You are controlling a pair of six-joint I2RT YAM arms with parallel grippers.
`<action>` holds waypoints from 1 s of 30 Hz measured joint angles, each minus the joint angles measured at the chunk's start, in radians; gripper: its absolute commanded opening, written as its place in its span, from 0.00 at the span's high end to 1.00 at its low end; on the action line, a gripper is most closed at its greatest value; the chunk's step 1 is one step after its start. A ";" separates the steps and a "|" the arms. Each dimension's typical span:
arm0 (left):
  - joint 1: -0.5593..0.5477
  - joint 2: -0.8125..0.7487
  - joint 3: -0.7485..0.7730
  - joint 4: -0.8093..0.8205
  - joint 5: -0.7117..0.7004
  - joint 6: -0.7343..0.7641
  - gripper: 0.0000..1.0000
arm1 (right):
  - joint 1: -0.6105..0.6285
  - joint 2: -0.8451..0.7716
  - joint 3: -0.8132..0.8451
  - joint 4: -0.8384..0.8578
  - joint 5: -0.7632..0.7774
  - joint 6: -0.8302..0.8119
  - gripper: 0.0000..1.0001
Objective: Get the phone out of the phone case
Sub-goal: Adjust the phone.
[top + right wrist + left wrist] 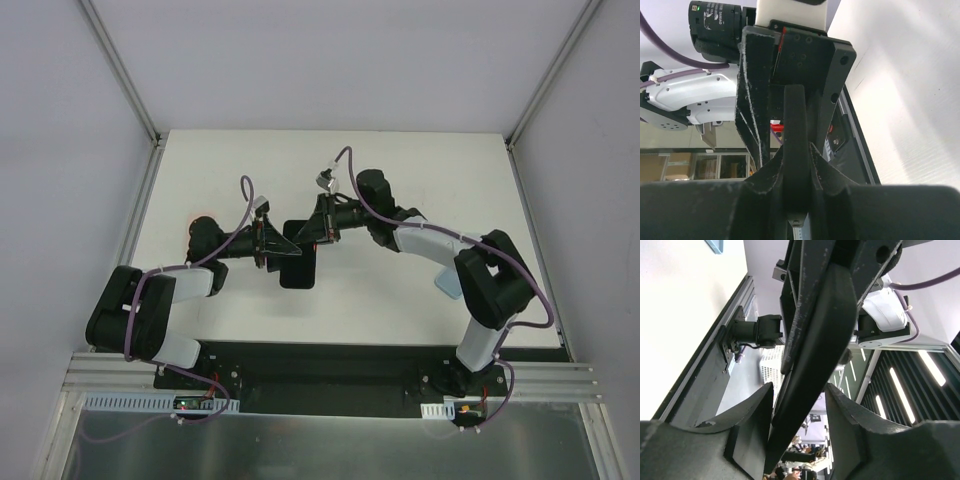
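Note:
The black phone in its phone case (298, 264) is held above the middle of the table between both arms; I cannot tell phone from case. My right gripper (318, 232) is shut on its thin edge (796, 125), both fingers pressed against it (796, 165). From the other side, my left gripper (272, 245) straddles the same dark slab (815, 340). In the left wrist view the slab leans against one finger (750, 420), and a gap shows between it and the other finger (852, 425), so this gripper (799, 425) stands open.
A light blue flat item (448, 283) lies on the white table (400, 180) partly under the right arm, and its corner shows in the left wrist view (715, 245). A black strip and metal rail (330, 365) run along the near edge. Walls enclose the table on three sides.

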 measured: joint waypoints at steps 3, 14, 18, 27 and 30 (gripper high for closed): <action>0.000 -0.004 -0.002 -0.001 0.002 0.000 0.85 | -0.002 0.013 0.000 0.013 -0.006 0.026 0.99; 0.000 -0.020 -0.004 0.048 -0.009 0.027 1.00 | -0.008 0.026 0.006 0.050 -0.024 0.126 0.15; 0.000 -0.020 -0.009 0.027 -0.023 -0.002 1.00 | -0.027 0.012 -0.013 0.044 0.058 0.085 0.04; 0.001 0.013 -0.040 0.017 -0.100 -0.012 1.00 | -0.126 -0.323 -0.171 -0.212 0.285 -0.085 0.03; 0.001 0.020 -0.040 0.016 -0.139 -0.012 1.00 | -0.109 -0.444 -0.248 -0.198 0.314 -0.092 0.07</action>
